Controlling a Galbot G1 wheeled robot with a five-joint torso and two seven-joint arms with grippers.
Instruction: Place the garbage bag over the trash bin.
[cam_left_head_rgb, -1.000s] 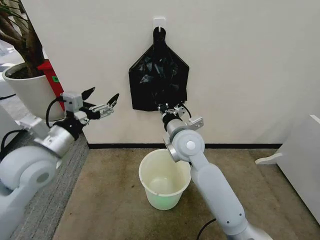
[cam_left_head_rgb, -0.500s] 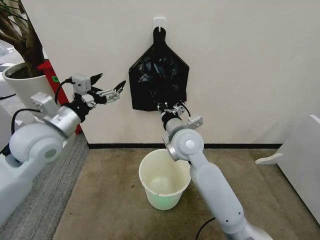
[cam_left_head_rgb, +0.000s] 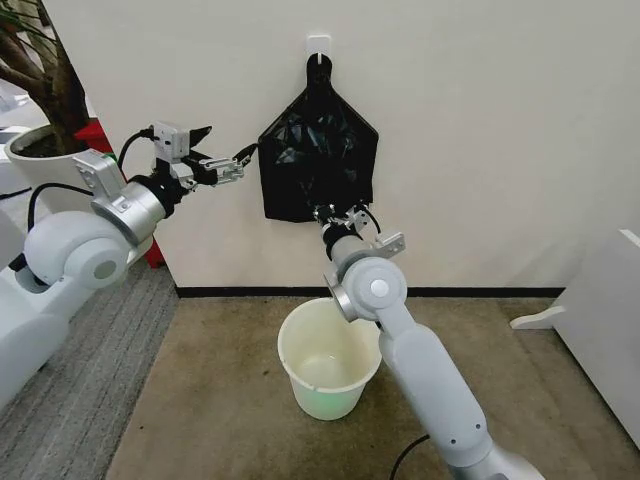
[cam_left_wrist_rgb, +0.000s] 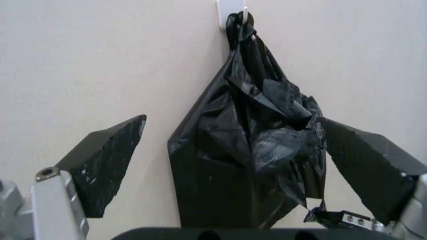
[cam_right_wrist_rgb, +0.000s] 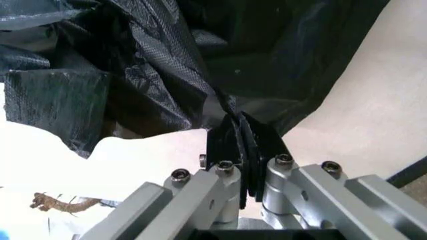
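Note:
A flat black bundle (cam_left_head_rgb: 318, 150) hangs by its loop from a white wall hook (cam_left_head_rgb: 318, 45). My right gripper (cam_left_head_rgb: 343, 215) is raised to the bundle's lower edge. It is shut on a pinch of thin, crinkly black film (cam_right_wrist_rgb: 227, 112), the garbage bag's edge. My left gripper (cam_left_head_rgb: 226, 142) is open beside the bundle's left side, apart from it. In the left wrist view its fingers (cam_left_wrist_rgb: 107, 167) stand wide on either side of the bundle (cam_left_wrist_rgb: 253, 150). The cream trash bin (cam_left_head_rgb: 330, 400) stands on the floor below, open and bare inside.
A large white plant pot (cam_left_head_rgb: 55, 180) with a tree stands at the left, with a red object (cam_left_head_rgb: 105, 150) behind it. White furniture (cam_left_head_rgb: 600, 320) sits at the right. Brown carpet surrounds the bin, and grey carpet (cam_left_head_rgb: 90, 400) lies to the left.
My left arm has risen and swung right, bringing its open gripper close to the bundle's left side. The right arm and the bin have not moved.

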